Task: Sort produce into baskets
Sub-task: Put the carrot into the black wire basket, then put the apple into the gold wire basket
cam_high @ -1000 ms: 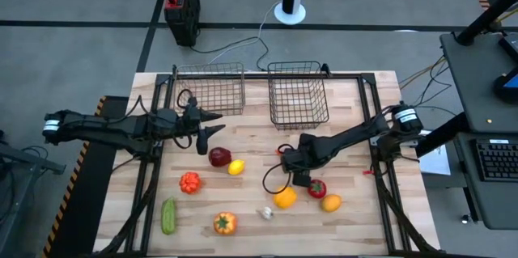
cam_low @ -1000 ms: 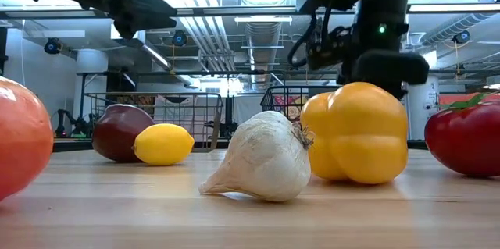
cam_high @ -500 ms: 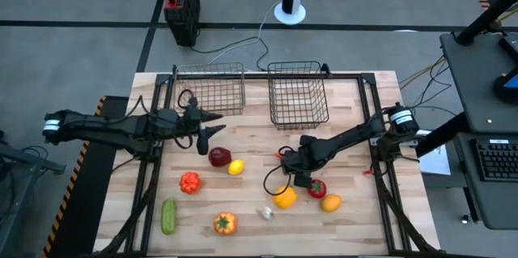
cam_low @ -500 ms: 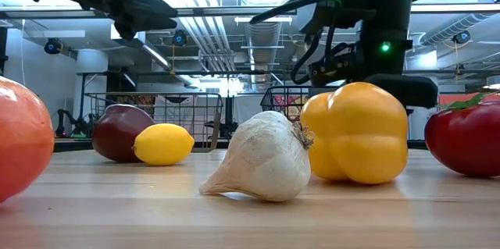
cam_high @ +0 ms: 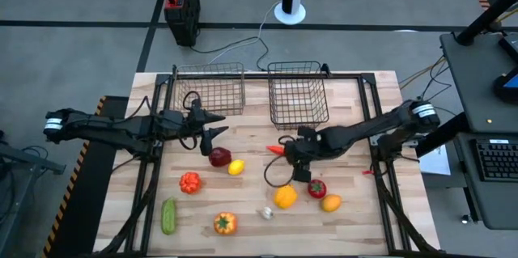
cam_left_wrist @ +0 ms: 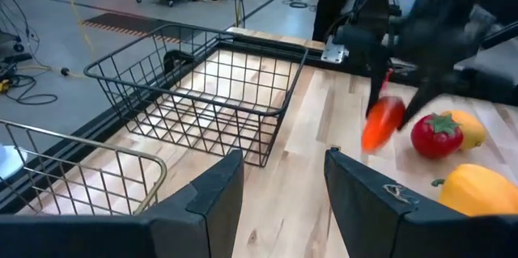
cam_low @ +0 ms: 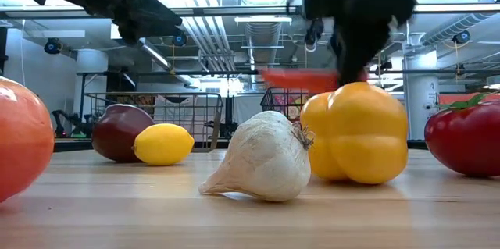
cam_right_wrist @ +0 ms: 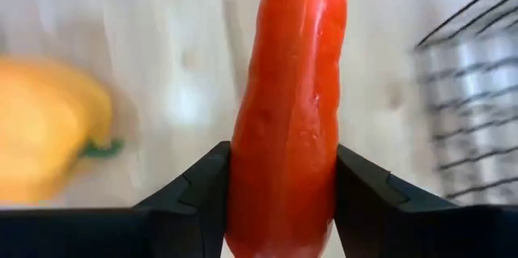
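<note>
My right gripper [cam_high: 291, 156] is above the middle of the table, shut on an orange-red carrot [cam_high: 277, 150], which also shows in the low view [cam_low: 301, 80]. My left gripper [cam_high: 212, 125] hovers open near the left basket [cam_high: 209, 70], with nothing between its fingers [cam_left_wrist: 217, 197]. The right basket [cam_high: 298, 69] stands beside it at the far edge. On the wood lie a dark red apple [cam_high: 219, 157], lemon [cam_high: 236, 167], tomato [cam_high: 189, 182], cucumber [cam_high: 168, 215], orange pepper [cam_high: 225, 223], garlic [cam_high: 265, 213], yellow pepper [cam_high: 285, 197], red tomato [cam_high: 316, 188] and orange [cam_high: 330, 203]. My right gripper pinches the carrot between its two fingers, on the carrot's sides near the thicker end [cam_right_wrist: 283, 185]. The fingers slant down from the table's right and lie across the carrot. The carrot is lifted clear of the table, roughly level, its thin end [cam_high: 271, 150] toward the table's left.
A dark frame [cam_high: 154, 169] runs along the table's left, right and far edges. A loose cable [cam_high: 271, 179] hangs in loops below my right arm. Bare wood [cam_high: 259, 129] lies between the baskets and the produce.
My right gripper has risen from the wood beyond the yellow pepper and the red tomato and tipped less steeply. The carrot, hidden under the gripper before, has come up with it and now hangs clear of the table.
</note>
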Motion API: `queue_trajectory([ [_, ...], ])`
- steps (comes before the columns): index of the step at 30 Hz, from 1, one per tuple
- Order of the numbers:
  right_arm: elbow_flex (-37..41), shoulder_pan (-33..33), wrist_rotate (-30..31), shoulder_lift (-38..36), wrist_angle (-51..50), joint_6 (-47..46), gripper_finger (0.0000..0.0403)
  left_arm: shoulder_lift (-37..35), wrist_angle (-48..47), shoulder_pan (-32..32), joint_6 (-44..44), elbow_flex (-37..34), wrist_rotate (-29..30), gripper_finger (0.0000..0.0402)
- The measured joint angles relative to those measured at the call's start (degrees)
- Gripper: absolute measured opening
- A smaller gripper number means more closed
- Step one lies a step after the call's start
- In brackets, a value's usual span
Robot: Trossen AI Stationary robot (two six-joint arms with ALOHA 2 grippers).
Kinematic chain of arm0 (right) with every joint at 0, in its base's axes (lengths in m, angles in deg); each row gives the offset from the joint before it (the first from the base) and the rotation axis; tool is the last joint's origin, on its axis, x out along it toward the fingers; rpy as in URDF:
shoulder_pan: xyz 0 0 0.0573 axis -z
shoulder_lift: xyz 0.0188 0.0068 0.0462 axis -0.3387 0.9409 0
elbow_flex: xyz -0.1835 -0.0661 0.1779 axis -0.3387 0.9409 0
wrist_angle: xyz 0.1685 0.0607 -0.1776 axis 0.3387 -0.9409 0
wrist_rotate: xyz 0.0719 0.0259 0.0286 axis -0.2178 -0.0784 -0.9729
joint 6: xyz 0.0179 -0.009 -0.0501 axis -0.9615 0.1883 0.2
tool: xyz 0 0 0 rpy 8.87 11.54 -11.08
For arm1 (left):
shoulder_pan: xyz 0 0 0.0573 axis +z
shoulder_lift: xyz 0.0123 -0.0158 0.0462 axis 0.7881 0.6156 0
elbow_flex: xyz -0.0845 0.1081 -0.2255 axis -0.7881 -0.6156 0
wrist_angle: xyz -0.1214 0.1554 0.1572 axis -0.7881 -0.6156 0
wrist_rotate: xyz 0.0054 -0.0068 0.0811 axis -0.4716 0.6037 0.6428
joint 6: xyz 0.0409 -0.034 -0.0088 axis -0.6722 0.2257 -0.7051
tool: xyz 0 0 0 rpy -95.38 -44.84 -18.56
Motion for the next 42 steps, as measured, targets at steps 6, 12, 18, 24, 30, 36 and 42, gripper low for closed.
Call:
queue_trajectory([
  [6,-4.97,7.31,2.15,-6.06,-1.10,3.15,0.0162,-0.02,0.21,0.00,-0.70,1.94,-0.01,0.0158],
  [12,-10.02,19.05,5.50,-6.67,-8.35,4.05,0.0163,0.31,-0.20,0.00,-0.32,2.72,-0.03,0.0158],
  [18,-9.94,31.00,-0.23,-3.99,-9.59,6.60,0.0164,0.37,-0.74,0.00,2.06,2.80,-0.07,0.0158],
  [24,-9.67,37.59,-2.98,1.81,-9.00,10.50,0.0188,0.37,-1.34,-0.02,4.77,2.80,-0.13,0.0158],
  [30,-9.67,39.12,-3.13,6.41,-7.02,12.55,0.0225,0.37,-1.83,-0.26,6.49,2.80,-1.33,0.0158],
  [36,-9.67,39.12,-2.68,6.36,-5.99,12.64,0.0243,0.37,-1.81,-0.80,7.18,2.80,-1.56,0.0158],
  [42,-9.58,36.39,-2.64,0.90,-5.92,10.43,0.0244,0.62,-2.95,-1.59,9.41,2.80,-4.44,0.0158],
])
